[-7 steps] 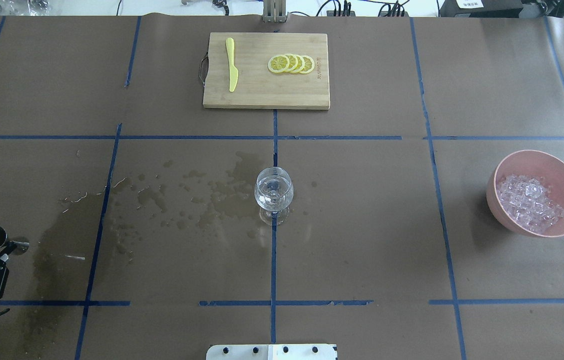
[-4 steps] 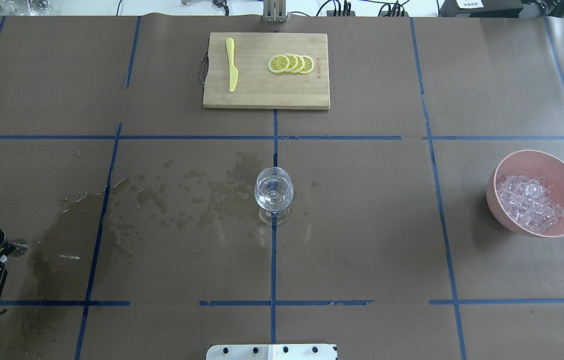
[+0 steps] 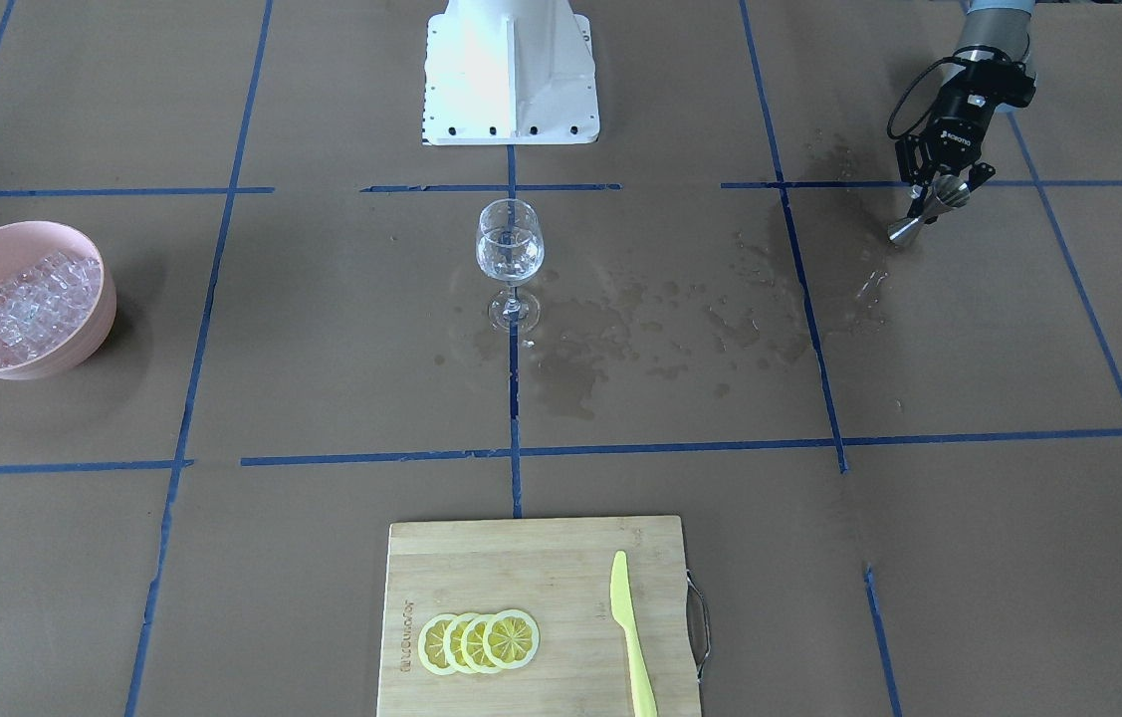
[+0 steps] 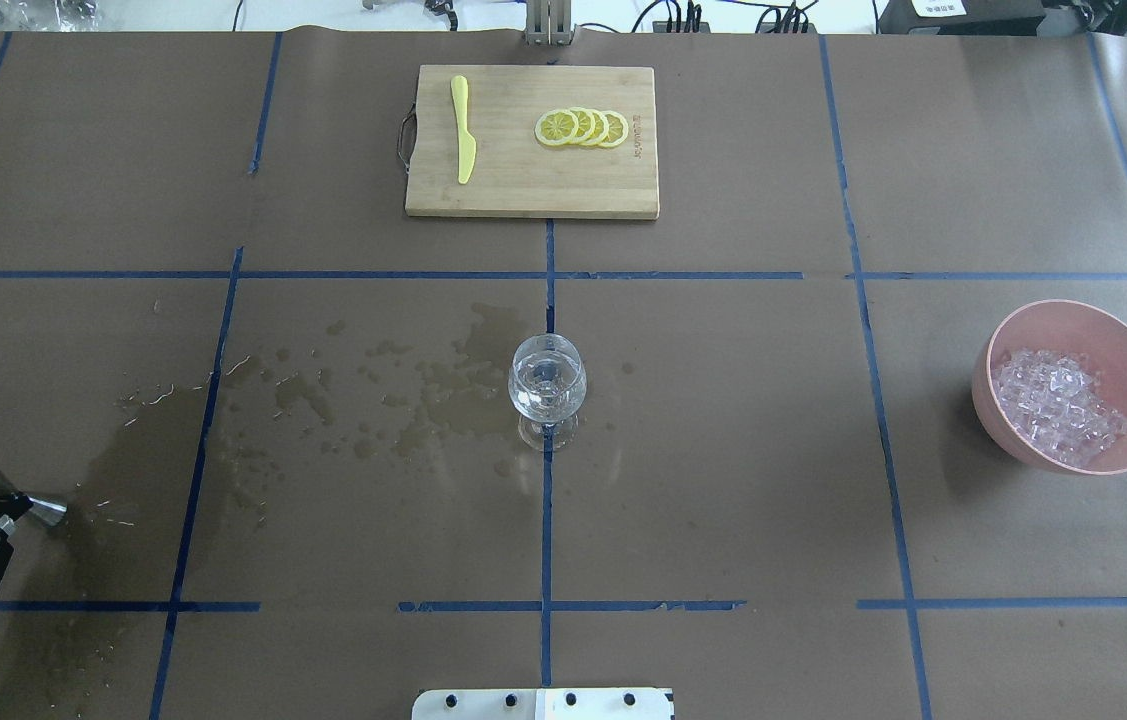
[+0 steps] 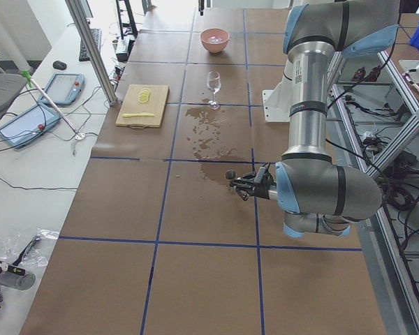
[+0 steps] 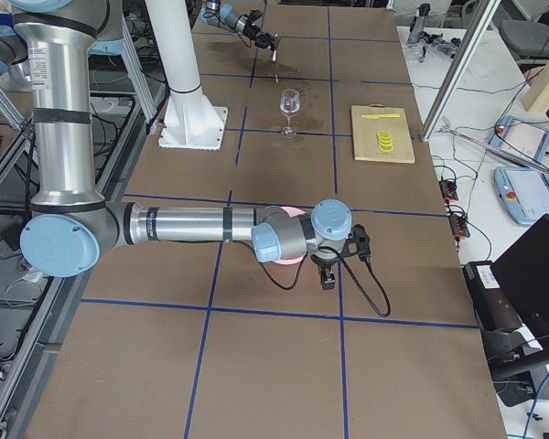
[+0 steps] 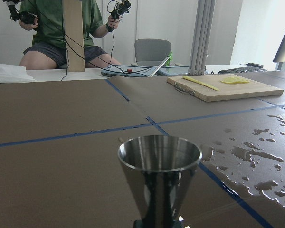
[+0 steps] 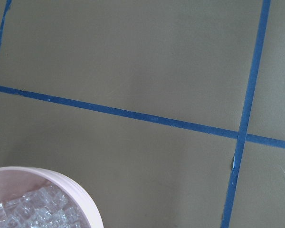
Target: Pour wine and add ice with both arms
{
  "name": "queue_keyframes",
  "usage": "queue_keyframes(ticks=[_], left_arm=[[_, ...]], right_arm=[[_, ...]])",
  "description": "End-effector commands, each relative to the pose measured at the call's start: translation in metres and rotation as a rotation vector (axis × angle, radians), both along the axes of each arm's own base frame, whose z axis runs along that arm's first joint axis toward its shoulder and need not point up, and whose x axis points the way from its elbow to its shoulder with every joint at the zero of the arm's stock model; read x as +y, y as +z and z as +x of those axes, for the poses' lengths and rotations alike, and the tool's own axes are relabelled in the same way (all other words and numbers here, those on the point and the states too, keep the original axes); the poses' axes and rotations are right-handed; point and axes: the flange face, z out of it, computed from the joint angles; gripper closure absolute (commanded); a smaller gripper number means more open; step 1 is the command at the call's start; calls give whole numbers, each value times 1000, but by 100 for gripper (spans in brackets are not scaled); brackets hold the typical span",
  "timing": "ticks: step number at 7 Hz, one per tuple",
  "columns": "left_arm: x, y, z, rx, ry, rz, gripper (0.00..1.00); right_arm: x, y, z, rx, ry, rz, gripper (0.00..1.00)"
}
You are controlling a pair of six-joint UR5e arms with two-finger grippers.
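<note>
We're watching the left gripper [image 3: 937, 187] clamping the steel jigger [image 3: 909, 229] by the bench's left edge. The wine [image 3: 509, 262] is sitting in the glass [image 4: 546, 385] mid-bench, and the ice [image 4: 1058, 405] is lying in the pink bowl [image 4: 1123, 350] by the right edge. The right gripper [image 6: 328, 273] is hanging just beside it, jaws wide open.

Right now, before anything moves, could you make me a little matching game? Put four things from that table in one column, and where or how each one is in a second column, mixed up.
Things
1. wine glass
2. pink bowl
3. steel measuring cup
4. yellow knife

Places or states
A. gripped by the left claw
B. lying on the wooden board
C. standing upright on a blue tape line
D. holding ice cubes

Pairs: 1-C, 2-D, 3-A, 4-B.
</note>
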Motion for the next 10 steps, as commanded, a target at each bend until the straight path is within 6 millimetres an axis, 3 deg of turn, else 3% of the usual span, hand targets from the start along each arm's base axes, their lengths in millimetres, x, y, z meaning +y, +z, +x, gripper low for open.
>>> queue_keyframes(ticks=[1, 3, 4, 5, 6, 9, 10], left_arm=[[2, 6, 0, -21, 6, 4, 100], [3, 5, 2, -17, 14, 2, 100], [4, 5, 1, -13, 17, 1, 90], [4, 4, 2, -5, 22, 0, 50], [4, 4, 2, -6, 23, 1, 19], [5, 2, 3, -4, 28, 3, 0], [6, 0, -4, -35, 101, 28, 0]], right_arm=[[0, 0, 0, 0, 1, -1, 0], [0, 0, 0, 0, 1, -1, 0], [0, 0, 0, 0, 1, -1, 0], [1, 1, 0, 0, 1, -3, 0], [1, 2, 0, 0, 1, -4, 0], [1, 2, 0, 0, 1, -4, 0], [1, 1, 0, 0, 1, -3, 0]])
